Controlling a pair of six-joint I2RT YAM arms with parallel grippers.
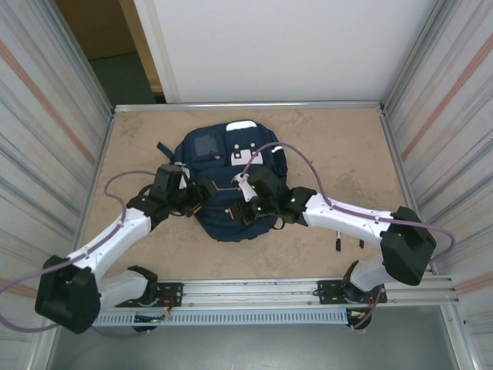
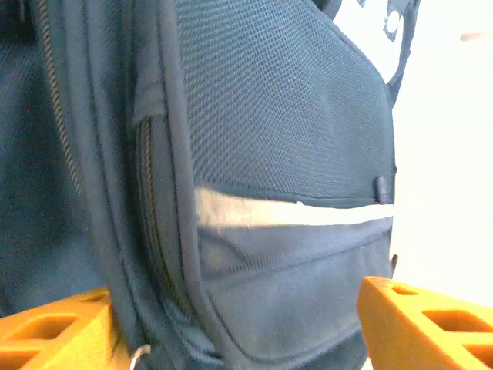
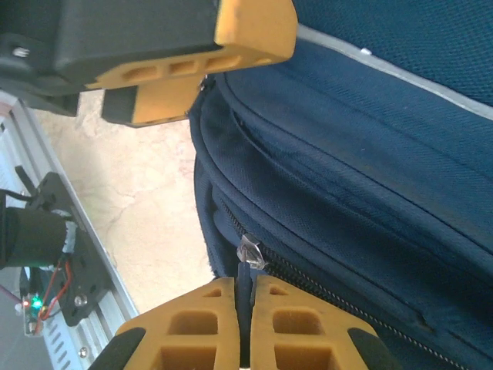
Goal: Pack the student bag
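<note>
The student bag (image 1: 223, 154), navy with white patches and a grey square patch, lies flat in the middle of the table. My left gripper (image 1: 202, 194) is at its near-left side. In the left wrist view, this left gripper (image 2: 239, 331) is open, its orange fingers (image 2: 420, 324) wide apart on either side of the bag's mesh side pocket (image 2: 285, 116) and white stripe (image 2: 293, 214). My right gripper (image 1: 245, 203) is at the bag's near edge. The right gripper (image 3: 245, 308) is shut on the dark zipper pull (image 3: 246, 279), just below the metal slider (image 3: 251, 250).
The bag rests on a beige tabletop (image 1: 339, 146) enclosed by metal walls. An aluminium rail (image 1: 269, 291) carrying the arm bases runs along the near edge. A dark strap (image 1: 163, 146) sticks out at the bag's left. The left gripper's fingers (image 3: 246, 31) hang close beside the right gripper.
</note>
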